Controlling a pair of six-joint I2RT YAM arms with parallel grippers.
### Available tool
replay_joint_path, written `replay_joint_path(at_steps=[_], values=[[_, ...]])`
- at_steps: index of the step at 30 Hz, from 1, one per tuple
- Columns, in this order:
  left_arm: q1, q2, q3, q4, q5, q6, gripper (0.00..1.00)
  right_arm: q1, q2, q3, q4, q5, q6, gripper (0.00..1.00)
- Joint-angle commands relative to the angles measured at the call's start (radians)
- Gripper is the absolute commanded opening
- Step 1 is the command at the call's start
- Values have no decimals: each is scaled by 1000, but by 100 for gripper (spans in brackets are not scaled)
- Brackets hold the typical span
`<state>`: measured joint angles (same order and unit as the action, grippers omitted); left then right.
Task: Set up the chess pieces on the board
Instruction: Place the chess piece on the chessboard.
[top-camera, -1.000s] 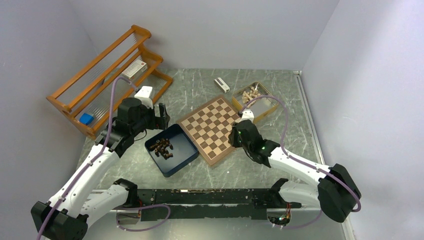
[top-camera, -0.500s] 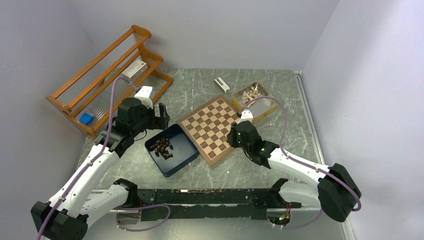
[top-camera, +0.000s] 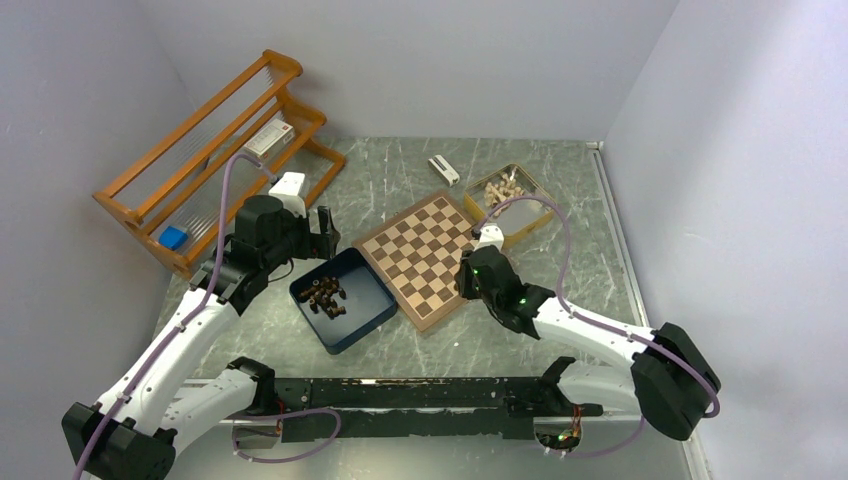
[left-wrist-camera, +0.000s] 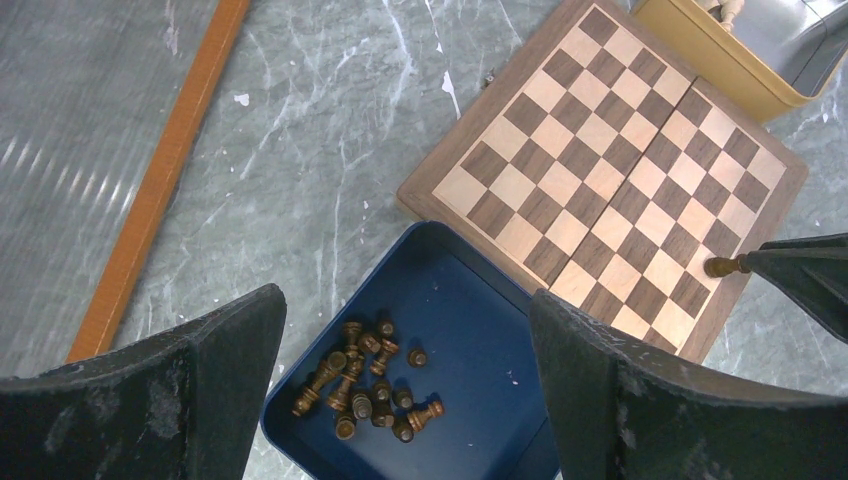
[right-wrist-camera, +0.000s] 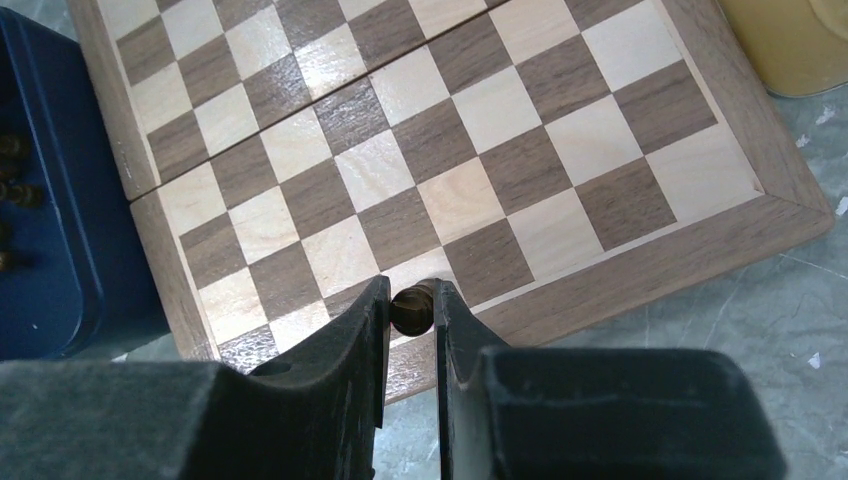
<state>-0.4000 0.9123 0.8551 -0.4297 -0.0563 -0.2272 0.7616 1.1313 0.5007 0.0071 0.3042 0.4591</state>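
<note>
The board (top-camera: 420, 255) lies at the table's middle with no pieces standing on it. Several dark brown chess pieces (top-camera: 325, 295) lie in a heap in the dark blue box (top-camera: 365, 315) to its left. My right gripper (top-camera: 468, 275) is shut on one dark piece (right-wrist-camera: 411, 308), held over the board's (right-wrist-camera: 420, 150) near edge row. I cannot tell if the piece touches the board. My left gripper (left-wrist-camera: 402, 300) hangs wide open above the blue box (left-wrist-camera: 470, 300) and the heap of pieces (left-wrist-camera: 365, 385), holding nothing.
An orange wooden rack (top-camera: 210, 160) stands at the back left. A yellow box (top-camera: 522, 215) with pale pieces sits behind the board's right corner. A small white object (top-camera: 443, 170) lies behind the board.
My right gripper has shifted slightly left along the board's near edge with the piece in it. The left arm has not moved.
</note>
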Motion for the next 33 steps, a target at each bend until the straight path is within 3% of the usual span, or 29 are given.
replay_joint_path(at_steps=[1, 11, 33], values=[[4, -9, -3, 43, 4, 7, 96, 7, 18, -18, 46, 33, -3, 15], [4, -9, -2, 43, 4, 7, 96, 10, 6, -54, 90, 33, -16, 23], [4, -17, -4, 35, -4, 8, 96, 11, -36, 23, 13, 21, 21, 67]])
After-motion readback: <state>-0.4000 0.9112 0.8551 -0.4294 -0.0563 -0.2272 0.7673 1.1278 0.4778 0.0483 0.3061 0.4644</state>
